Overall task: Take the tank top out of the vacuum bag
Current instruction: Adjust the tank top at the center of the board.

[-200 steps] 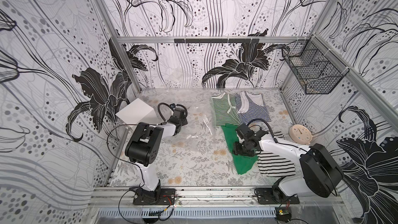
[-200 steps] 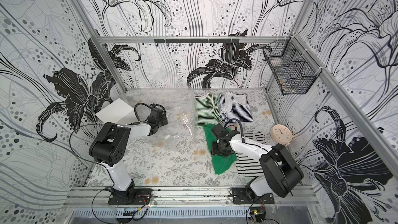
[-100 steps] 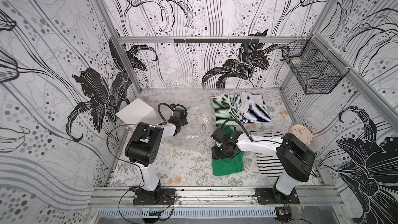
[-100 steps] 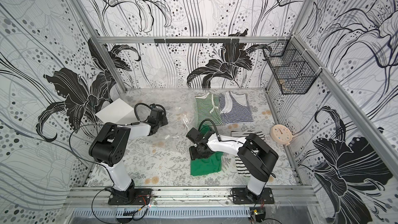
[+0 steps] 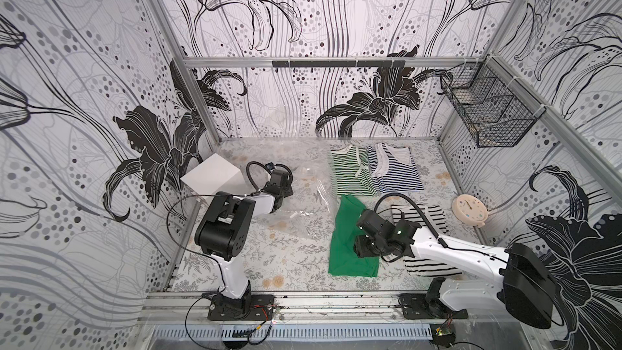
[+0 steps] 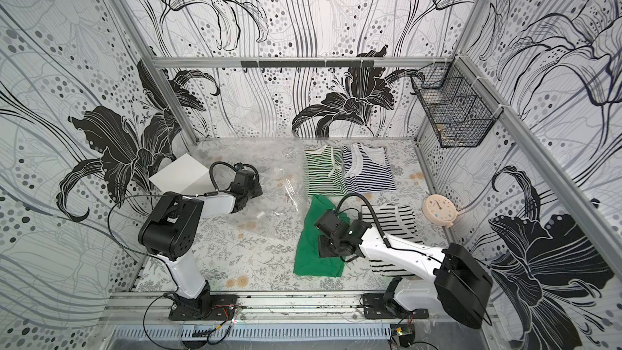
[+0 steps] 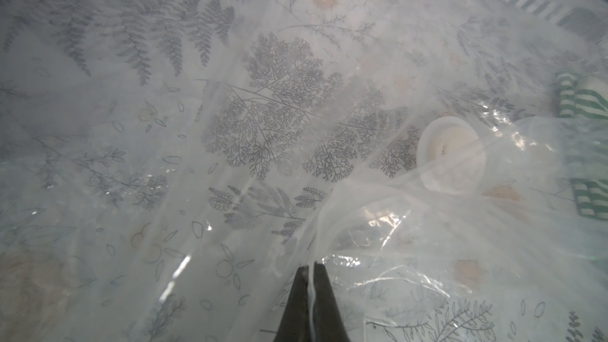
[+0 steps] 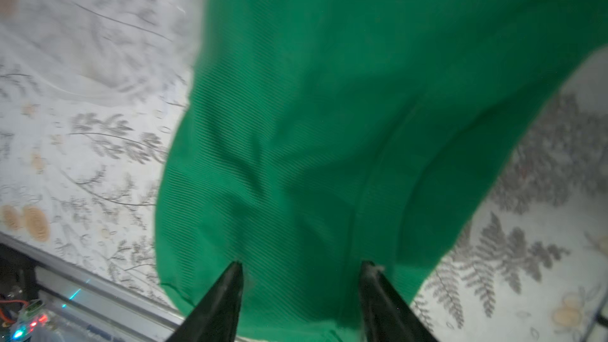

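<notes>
Looking done; ribbed green tank top [image 5: 350, 250] lies on the worktop [image 5: 286, 259] outside the crinkly clear plastic vacuum bag [image 7: 378, 225]; left pincer [image 7: 309, 269] clamps the bag, right pincer [image 8: 301, 268] gapes over the top; next, lift off snag-free.

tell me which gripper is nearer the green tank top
Right. The right gripper sits directly over the green tank top, jaws apart; the left gripper is far off, shut on the vacuum bag.

left arm [image 5: 262, 202] stretched out low, left pincer [image 7: 309, 268] pinched tight, right arm [image 5: 454, 252] angled inward, right pincer [image 8: 302, 268] jaws apart
</notes>
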Controlling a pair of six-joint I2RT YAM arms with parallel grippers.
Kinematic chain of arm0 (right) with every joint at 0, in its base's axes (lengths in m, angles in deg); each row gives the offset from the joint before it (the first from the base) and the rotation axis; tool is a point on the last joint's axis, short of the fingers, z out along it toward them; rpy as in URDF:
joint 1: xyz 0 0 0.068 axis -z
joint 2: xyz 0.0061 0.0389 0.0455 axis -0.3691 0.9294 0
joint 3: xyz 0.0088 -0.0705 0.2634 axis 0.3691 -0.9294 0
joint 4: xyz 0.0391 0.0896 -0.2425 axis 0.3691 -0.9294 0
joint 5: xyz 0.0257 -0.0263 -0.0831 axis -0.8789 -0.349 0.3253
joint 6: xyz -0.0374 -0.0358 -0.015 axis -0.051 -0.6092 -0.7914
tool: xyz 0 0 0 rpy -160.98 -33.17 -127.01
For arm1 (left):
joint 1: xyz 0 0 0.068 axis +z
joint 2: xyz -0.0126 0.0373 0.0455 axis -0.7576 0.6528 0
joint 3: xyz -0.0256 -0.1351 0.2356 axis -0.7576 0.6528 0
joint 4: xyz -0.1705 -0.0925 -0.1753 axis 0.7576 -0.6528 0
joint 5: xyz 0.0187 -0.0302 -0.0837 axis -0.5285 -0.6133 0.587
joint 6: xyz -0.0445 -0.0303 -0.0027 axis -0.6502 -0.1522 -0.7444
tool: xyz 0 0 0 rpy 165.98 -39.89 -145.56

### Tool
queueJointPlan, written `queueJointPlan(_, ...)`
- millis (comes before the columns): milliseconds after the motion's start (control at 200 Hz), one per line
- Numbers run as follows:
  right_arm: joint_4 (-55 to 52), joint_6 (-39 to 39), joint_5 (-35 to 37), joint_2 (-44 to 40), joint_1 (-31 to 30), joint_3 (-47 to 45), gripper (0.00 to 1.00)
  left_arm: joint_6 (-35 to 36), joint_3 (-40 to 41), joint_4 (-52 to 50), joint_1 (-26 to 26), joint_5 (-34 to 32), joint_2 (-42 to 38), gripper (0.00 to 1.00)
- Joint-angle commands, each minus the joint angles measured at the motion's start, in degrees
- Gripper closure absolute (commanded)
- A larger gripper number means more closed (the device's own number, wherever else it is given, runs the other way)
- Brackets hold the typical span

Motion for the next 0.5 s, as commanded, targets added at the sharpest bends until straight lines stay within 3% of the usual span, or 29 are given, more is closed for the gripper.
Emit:
queueJointPlan(0, -5.24, 5.92, 0.59, -3.94, 0.19, -4.40, 0.49, 0.16, 1.25, 0.98, 0.13, -0.27, -1.29, 1.00)
queueJointPlan(95, -8.14, 7.86, 0.12, -5.04, 0.21, -6.97, 0.58, 0.13, 1.43, 0.99, 0.12, -0.63, -1.36, 1.00)
queueJointPlan(255, -10.38, 7.94, -0.74, -2.46, 0.21, -6.85, 0.62, -0.08, 1.52, 0.96, 0.13, -0.70, -1.36, 1.00)
queueJointPlan(375, -15.21, 6.46, 4.00, -1.16, 0.21, -2.73, 0.63, -0.11, 1.70, 0.83, 0.12, -0.96, -1.68, 1.00)
queueJointPlan(491, -15.62, 5.24, 8.38, -6.43, 0.49, -0.09, 0.48, -0.05, 1.52, 1.06, 0.04, -0.52, -1.89, 1.00)
